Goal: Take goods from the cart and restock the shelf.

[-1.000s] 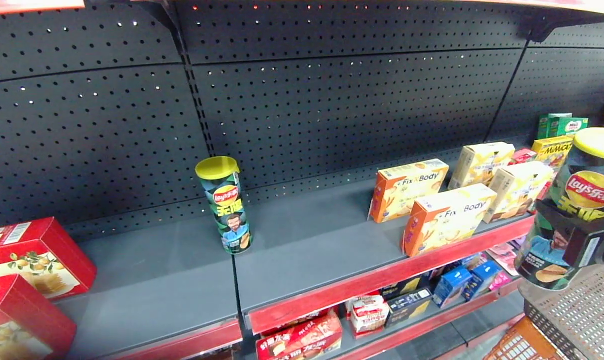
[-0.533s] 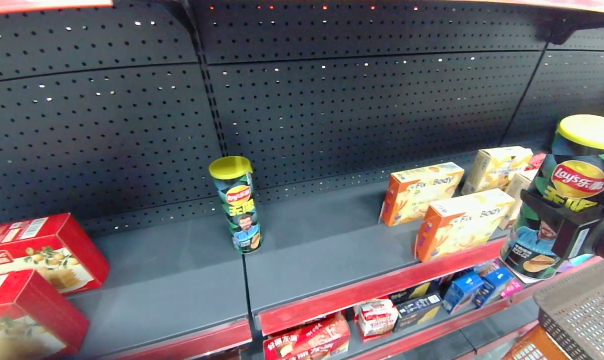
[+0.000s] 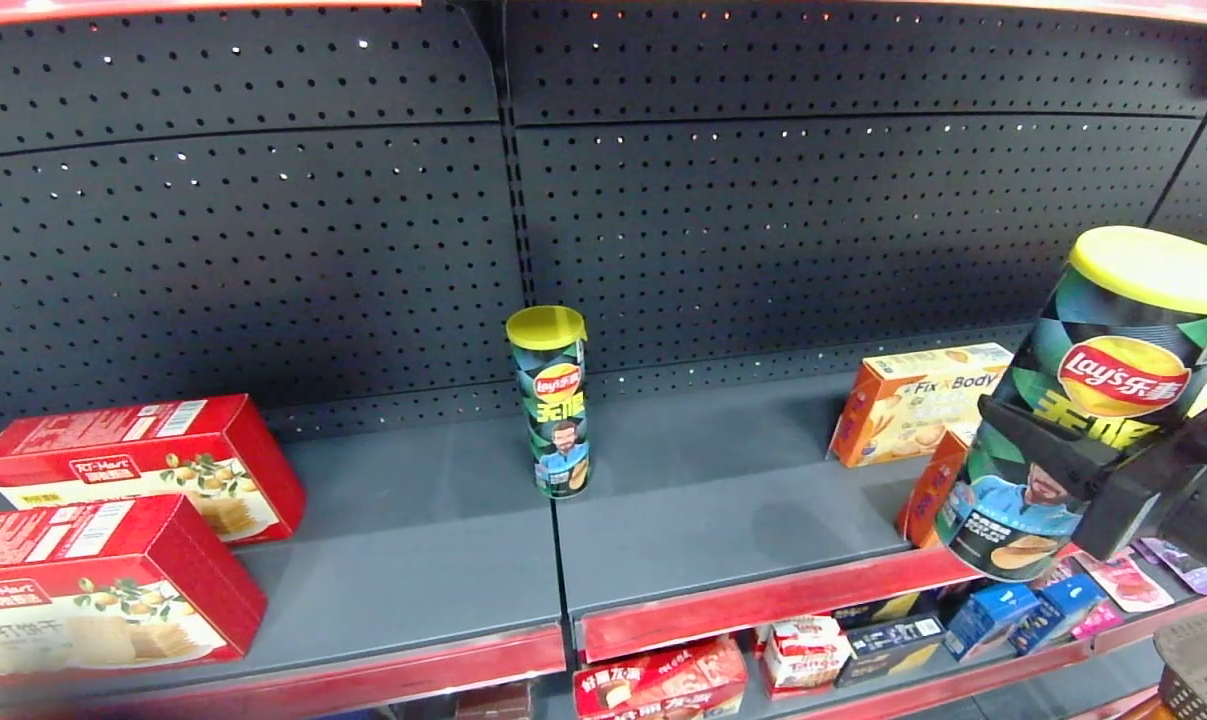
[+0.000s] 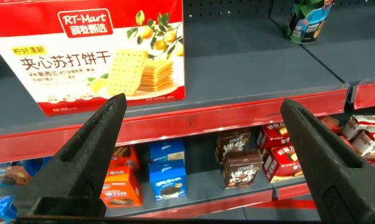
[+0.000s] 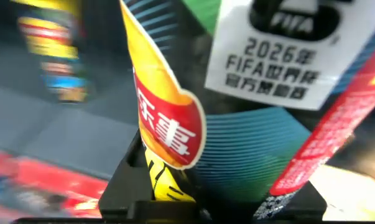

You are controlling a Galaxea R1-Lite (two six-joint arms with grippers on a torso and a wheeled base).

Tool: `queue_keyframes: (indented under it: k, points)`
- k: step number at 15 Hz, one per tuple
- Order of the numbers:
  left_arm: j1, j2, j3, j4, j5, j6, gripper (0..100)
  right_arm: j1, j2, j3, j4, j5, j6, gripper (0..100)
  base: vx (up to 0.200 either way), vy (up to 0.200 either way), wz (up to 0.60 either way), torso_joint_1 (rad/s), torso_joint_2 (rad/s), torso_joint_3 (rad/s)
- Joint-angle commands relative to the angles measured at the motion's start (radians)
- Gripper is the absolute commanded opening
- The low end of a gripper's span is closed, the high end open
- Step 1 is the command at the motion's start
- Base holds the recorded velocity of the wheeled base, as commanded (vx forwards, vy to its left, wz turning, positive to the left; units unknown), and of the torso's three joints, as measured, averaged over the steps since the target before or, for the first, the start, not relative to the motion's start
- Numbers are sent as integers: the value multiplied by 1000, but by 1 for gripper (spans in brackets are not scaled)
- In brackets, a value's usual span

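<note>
Yellow-lidded green can (image 3: pixel 1113 310), red boxes (image 3: pixel 143 470), orange box (image 3: pixel 913 410), grey shelf (image 3: pixel 713 520)

Cylindrical cardboard chip canisters with yellow plastic lids: quantity 2. The first canister (image 3: pixel 548 400) is on the grey metal shelf (image 3: pixel 443 560); the second canister (image 3: pixel 1093 400) is at the right edge.

Red rectangular cardboard cracker boxes: quantity 2, the rear red box (image 3: pixel 153 462) and the front red box (image 3: pixel 93 590).

Orange cardboard biscuit boxes: quantity 2, the rear orange box (image 3: pixel 913 405) and the partly hidden front orange box (image 3: pixel 928 485).

Lower tier, countable items:
- Small blue cartons: quantity 2, the left blue carton (image 3: pixel 988 618) and the right blue carton (image 3: pixel 1063 606).
- Flat red packet (image 3: pixel 663 685): quantity 1.
- White-and-red pack (image 3: pixel 803 650): quantity 1.
</note>
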Motion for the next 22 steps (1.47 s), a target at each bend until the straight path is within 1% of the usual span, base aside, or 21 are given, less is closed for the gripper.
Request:
queue_keyframes:
  k: [1,2,5,6,7,8,9,13,18,22]
  points:
    - [1,0,0,0,0,-1,100,32,-1,-11,-5,37,8,0,0,0,0,0,0,0]
    - [1,0,0,0,0,-1,100,29,14,-21,-5,52,14,0,0,0,0,0,0,0]
    - [1,0,0,0,0,-1,100,41,94,-31,-14,81,97,0,0,0,0,0,0,0]
    - [1,0,0,0,0,-1,100,67,140,-45,-79,143,154,0,0,0,0,0,0,0]
    - [1,0,0,0,0,-1,100,79,172,-54,-117,181,157,0,0,0,0,0,0,0]
    - [1,0,0,0,0,-1,100,88,197,-57,-131,192,152,0,0,0,0,0,0,0]
    - [1,0,0,0,0,-1,100,104,209,-54,-131,198,142,0,0,0,0,0,0,0]
    - [1,0,0,0,0,-1,100,98,204,-47,-175,201,123,0,0,0,0,0,0,0]
    - [1,0,0,0,0,-1,100,154,207,-42,-160,195,117,0,0,0,0,0,0,0]
    - [1,0,0,0,0,1,100,139,204,-44,-129,187,117,0,0,0,0,0,0,0]
